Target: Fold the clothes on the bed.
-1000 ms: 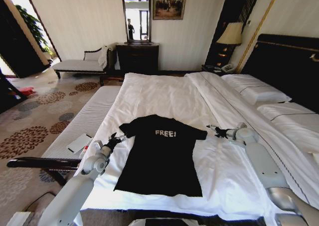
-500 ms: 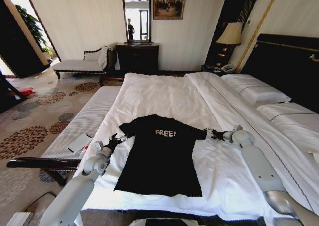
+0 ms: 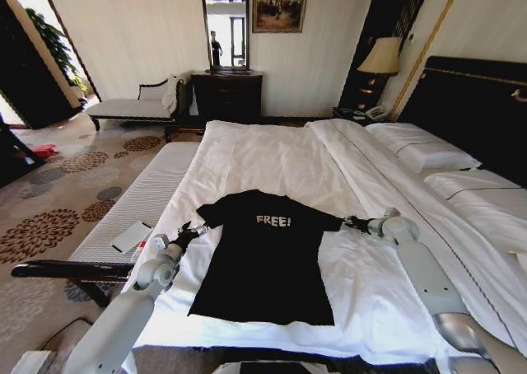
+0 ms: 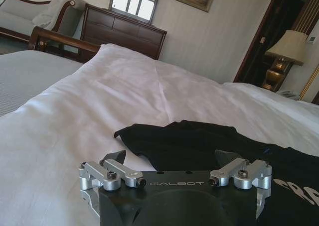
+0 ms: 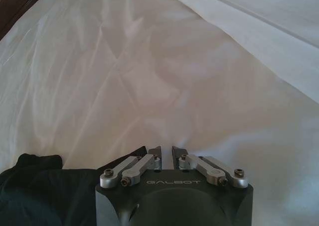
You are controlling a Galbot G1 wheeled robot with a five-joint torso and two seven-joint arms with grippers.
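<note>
- Left gripper [image 3: 195,229] sits low in the left-centre of the head view, at the outer edge of the T-shirt's [image 3: 265,254] left sleeve; in the left wrist view its fingers [image 4: 112,159] stand wide apart, one over white duvet and the other over black cloth, with the sleeve's edge between them.
- Black T-shirt lies flat, chest up, in the lower middle of the head view, its white "FREE!" lettering [image 3: 272,221] readable, collar toward the far end of the bed [image 3: 263,156] and hem toward the near edge.
- White duvet of the bed spreads under the shirt and runs up the centre of the frame; pillows [image 3: 422,149] and the dark headboard [image 3: 476,106] fill the right side.
- Right gripper [image 3: 349,222] is right of centre in the head view, at the tip of the shirt's right sleeve; the right wrist view shows its fingertips [image 5: 155,151] drawn together with only a thin slit between them, black cloth [image 5: 45,186] reaching up to them, though I cannot tell whether any cloth is pinched.
</note>
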